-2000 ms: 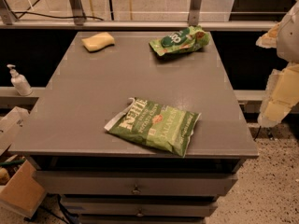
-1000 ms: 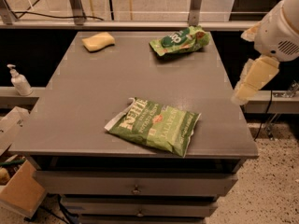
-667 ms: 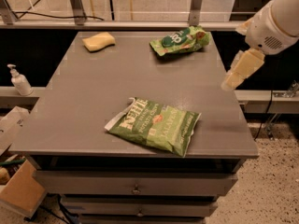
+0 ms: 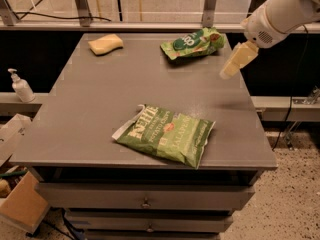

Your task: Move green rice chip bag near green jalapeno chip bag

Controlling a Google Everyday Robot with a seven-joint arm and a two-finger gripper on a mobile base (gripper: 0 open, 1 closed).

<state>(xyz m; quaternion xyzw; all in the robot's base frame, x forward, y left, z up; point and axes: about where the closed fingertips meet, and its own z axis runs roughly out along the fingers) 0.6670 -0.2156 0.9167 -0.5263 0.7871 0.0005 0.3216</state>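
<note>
The gripper (image 4: 229, 70) hangs above the right edge of the desk (image 4: 90, 99), just right of the green rice chip bag (image 4: 192, 42) and not touching it; its pale tip slants down and to the left, towards the bag, which suits an approach from the open side of the desk; the jaws are wide apart, and nothing is held. The rice bag lies at the far edge, a little right of centre, tilted, puffed and glossy (such a bag will likely crumple and slip under a pinch); the green jalapeno chip bag (image 4: 167, 134) lies flat near the front edge, well apart from it, with bare desk between them, so the carry has a free path. A yellow sponge (image 4: 106, 44) sits at the far left, out of the way; a pump bottle (image 4: 21, 86) stands on a ledge left of the desk. The task looks barely begun; the next move, in my judgement, is to lower onto the rice bag and grip it.
</note>
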